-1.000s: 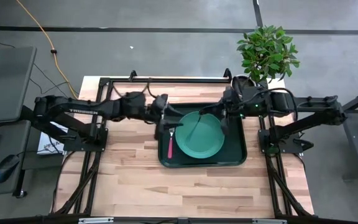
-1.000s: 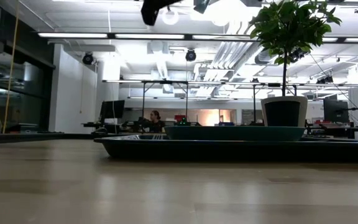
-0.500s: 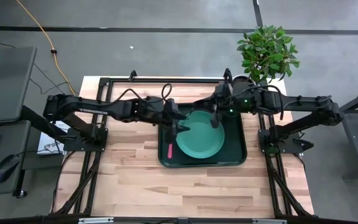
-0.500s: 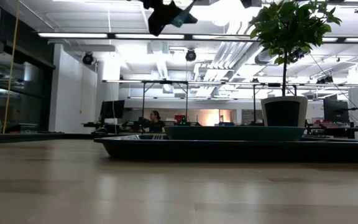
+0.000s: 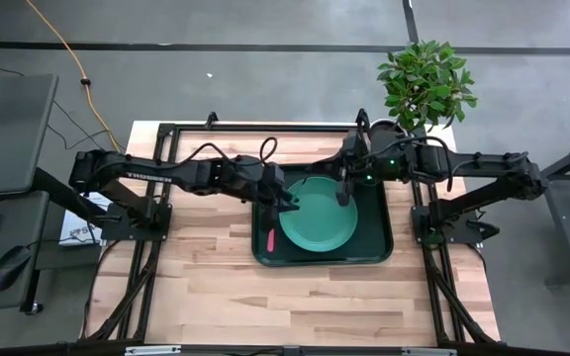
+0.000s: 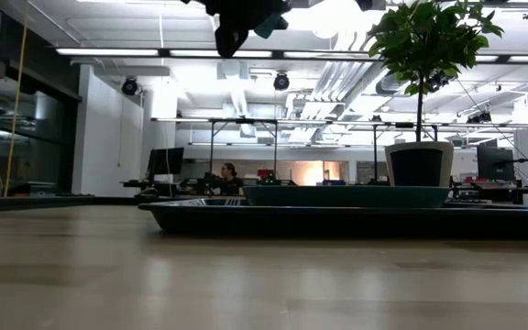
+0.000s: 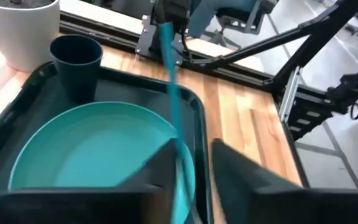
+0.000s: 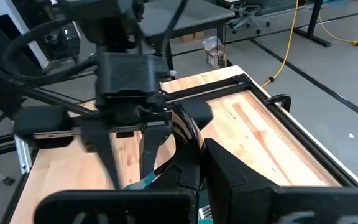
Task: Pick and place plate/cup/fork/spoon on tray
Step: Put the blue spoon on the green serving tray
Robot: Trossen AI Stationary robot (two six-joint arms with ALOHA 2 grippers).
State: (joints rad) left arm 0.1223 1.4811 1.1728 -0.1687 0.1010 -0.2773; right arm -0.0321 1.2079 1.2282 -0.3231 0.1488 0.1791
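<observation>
The teal plate (image 5: 322, 222) lies in the dark green tray (image 5: 379, 249). The pink-handled fork (image 5: 269, 237) lies on the tray's left part. The black cup (image 7: 76, 57) stands in the tray's far right corner, hidden under my right arm in the high view. My right gripper (image 5: 341, 190) is shut on the spoon (image 7: 171, 106) above the plate. The spoon's teal handle runs toward my left gripper (image 5: 285, 200). That gripper is open, with a finger on either side of the handle's free end (image 7: 179, 186). Whether a finger touches the handle, I cannot tell. My right gripper pinches the spoon at its bowl end, and the dark shiny bowl (image 8: 188, 134) shows right at its fingers. The fingers come from the table's right. The spoon is lifted clear above the plate, and its handle (image 7: 165, 37) sticks out toward the table's left.
A white plant pot (image 7: 17, 31) with a green plant (image 5: 426, 81) stands just beyond the tray's far right corner, near the cup. Bare wooden table (image 5: 295, 297) stretches in front of the tray. A person sits far off in the room (image 6: 230, 174).
My left gripper has moved toward the table's right, over the tray's left part, until its fingers stand about the spoon's handle. My right gripper has moved a little toward the table's left with the spoon, which stays clear above the plate.
</observation>
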